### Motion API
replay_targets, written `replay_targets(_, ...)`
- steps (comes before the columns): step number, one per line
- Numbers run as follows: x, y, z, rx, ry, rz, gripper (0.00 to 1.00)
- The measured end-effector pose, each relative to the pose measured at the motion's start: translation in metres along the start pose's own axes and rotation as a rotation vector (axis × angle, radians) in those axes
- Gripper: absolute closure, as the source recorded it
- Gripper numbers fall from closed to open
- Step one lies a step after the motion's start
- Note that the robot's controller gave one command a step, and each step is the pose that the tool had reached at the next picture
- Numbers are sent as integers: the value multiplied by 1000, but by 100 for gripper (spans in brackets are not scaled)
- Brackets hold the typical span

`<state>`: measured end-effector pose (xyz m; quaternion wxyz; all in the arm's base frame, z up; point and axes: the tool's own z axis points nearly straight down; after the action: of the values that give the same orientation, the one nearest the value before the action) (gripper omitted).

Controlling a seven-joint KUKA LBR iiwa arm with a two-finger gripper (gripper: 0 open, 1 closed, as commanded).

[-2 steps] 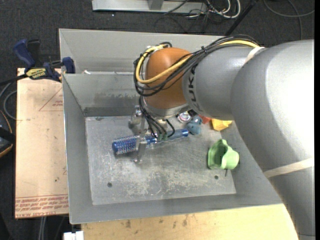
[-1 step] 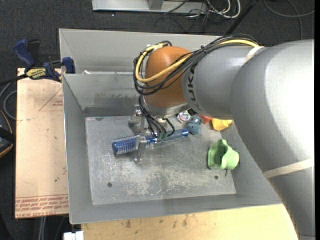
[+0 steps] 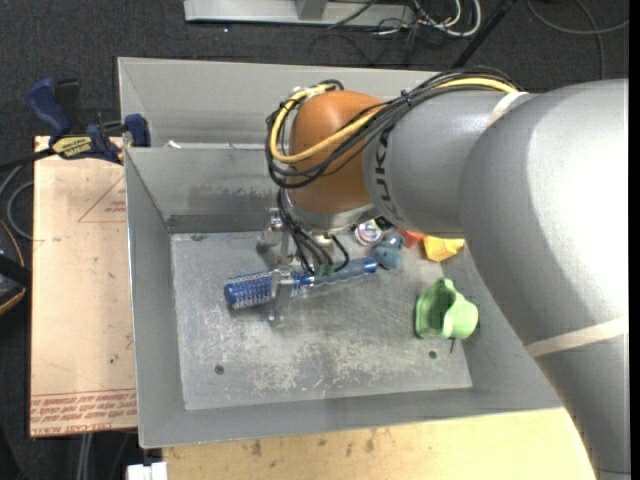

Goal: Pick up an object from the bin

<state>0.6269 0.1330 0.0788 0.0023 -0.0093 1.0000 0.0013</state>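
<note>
Blue plastic hairbrush [image 3: 250, 291] lies flat right under the claw [image 3: 285, 293], bristle head sticking out left of it; likely light, stiff and slick, it suits a grip across the narrow neck, though the claw's state cannot be told.

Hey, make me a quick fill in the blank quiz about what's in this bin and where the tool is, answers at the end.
1. The tool is over a brush whose bristles are ____ in colour.
2. The bristle end of the brush points toward the ____ side of the camera view.
3. In the camera view, the crumpled green thing lies to the ____ of the brush.
Missing words: blue; left; right.
</note>
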Motion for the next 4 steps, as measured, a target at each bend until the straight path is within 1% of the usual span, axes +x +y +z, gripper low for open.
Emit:
replay_targets(1,-1,0,-1,0,1,2,0)
replay_targets(2,-1,0,0,0,1,2,100)
replay_targets(3,-2,0,-38,0,1,4,100)
replay_targets(4,-2,0,-55,0,2,6,100)
